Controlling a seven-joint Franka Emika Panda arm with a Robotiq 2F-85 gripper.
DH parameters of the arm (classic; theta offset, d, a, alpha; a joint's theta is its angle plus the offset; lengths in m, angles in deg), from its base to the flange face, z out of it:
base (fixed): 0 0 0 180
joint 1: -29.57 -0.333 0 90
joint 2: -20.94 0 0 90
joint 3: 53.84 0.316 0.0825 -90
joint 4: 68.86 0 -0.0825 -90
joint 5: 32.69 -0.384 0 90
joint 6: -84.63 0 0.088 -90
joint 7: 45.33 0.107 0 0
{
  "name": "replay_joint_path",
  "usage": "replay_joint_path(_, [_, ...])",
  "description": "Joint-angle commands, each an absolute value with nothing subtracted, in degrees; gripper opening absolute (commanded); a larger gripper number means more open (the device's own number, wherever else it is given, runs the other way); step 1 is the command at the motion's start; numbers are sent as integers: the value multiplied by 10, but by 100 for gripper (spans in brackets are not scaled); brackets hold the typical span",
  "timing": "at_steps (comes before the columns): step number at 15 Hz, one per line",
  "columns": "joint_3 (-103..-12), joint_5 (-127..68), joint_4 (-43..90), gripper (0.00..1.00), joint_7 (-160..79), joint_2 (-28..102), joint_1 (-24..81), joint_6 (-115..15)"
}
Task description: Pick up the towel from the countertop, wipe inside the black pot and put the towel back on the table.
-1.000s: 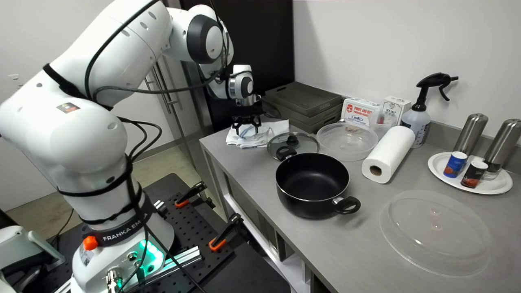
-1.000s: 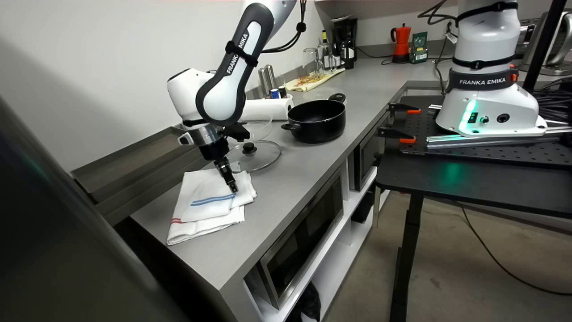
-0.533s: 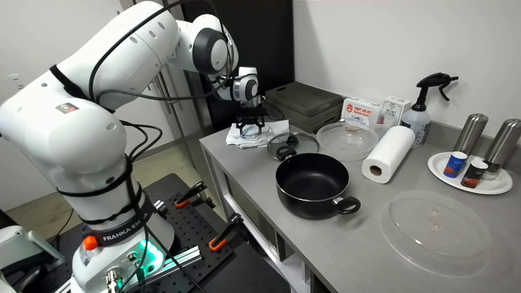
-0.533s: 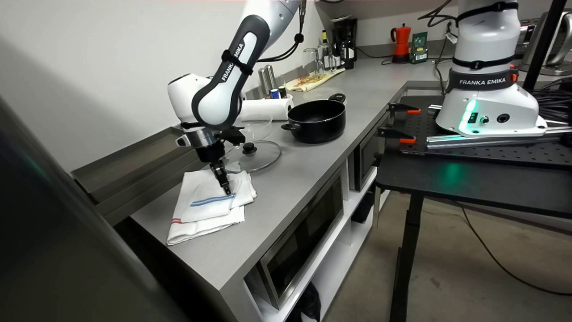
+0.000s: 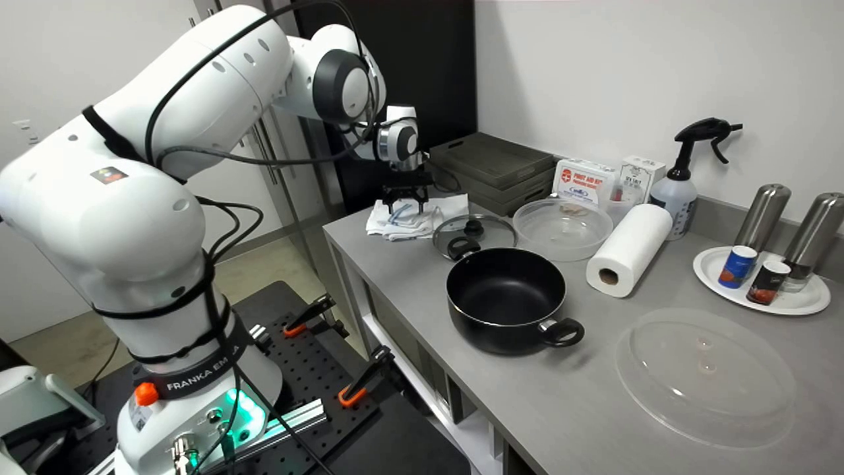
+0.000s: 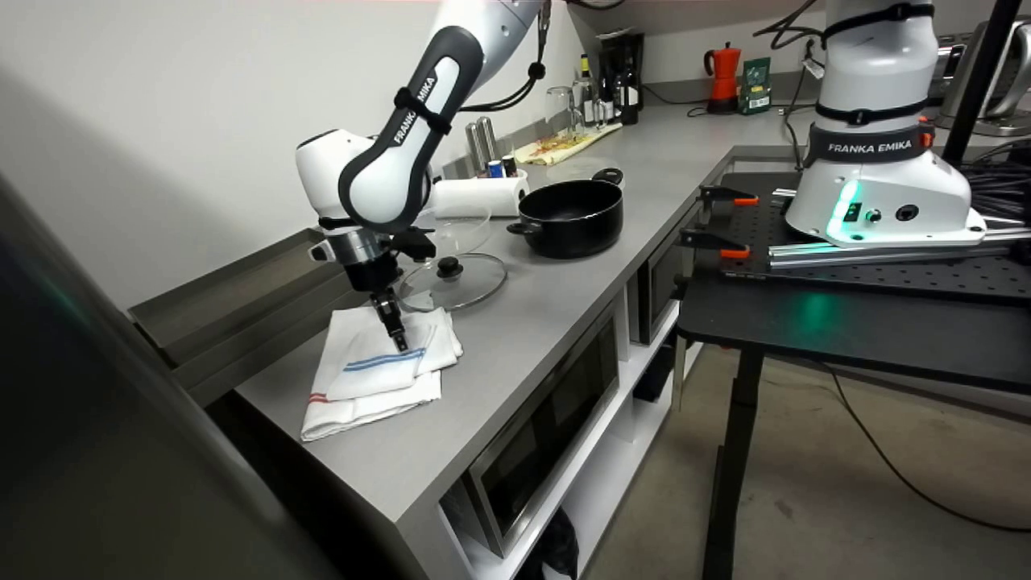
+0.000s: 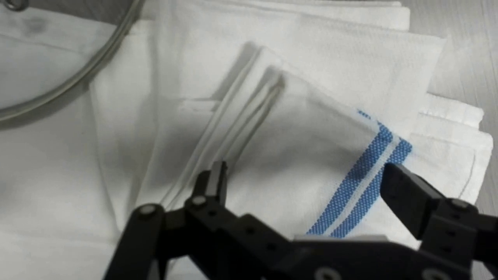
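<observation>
A folded white towel (image 5: 452,207) with blue stripes lies on the grey countertop (image 5: 580,402). It also shows in an exterior view (image 6: 374,395) and fills most of the wrist view (image 7: 319,46). My gripper (image 5: 405,210) points down over the towel, its fingers spread and nothing between them. In the wrist view the gripper (image 7: 305,165) has one fingertip by the folded edges and one by the blue stripes. I cannot tell whether the fingertips touch the cloth. The black pot (image 5: 501,340) stands uncovered on the counter, away from the gripper; it shows too in an exterior view (image 6: 573,234).
A glass lid (image 5: 491,231) lies between towel and pot; its rim (image 7: 105,54) overlaps the towel in the wrist view. Grey trays (image 5: 494,161) are stacked behind the towel. A clear bowl (image 5: 562,241), paper roll (image 5: 630,251) and clear cover (image 5: 705,396) are farther along.
The gripper has shifted a short way over the towel, away from the pot side in an exterior view, staying open. The towel, pot and lid have not moved.
</observation>
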State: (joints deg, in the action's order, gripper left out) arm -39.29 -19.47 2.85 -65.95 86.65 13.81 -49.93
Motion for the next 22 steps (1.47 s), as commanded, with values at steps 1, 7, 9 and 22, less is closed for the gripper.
replay_joint_path(1, [-392,-211,8,100,-681,887,140,-491])
replay_joint_path(7, [-402,-208,9,100,-674,884,143,-494])
replay_joint_path(9, [-408,-205,8,100,-670,885,141,-496])
replay_joint_path(22, [-404,-205,10,74,-671,895,126,-499])
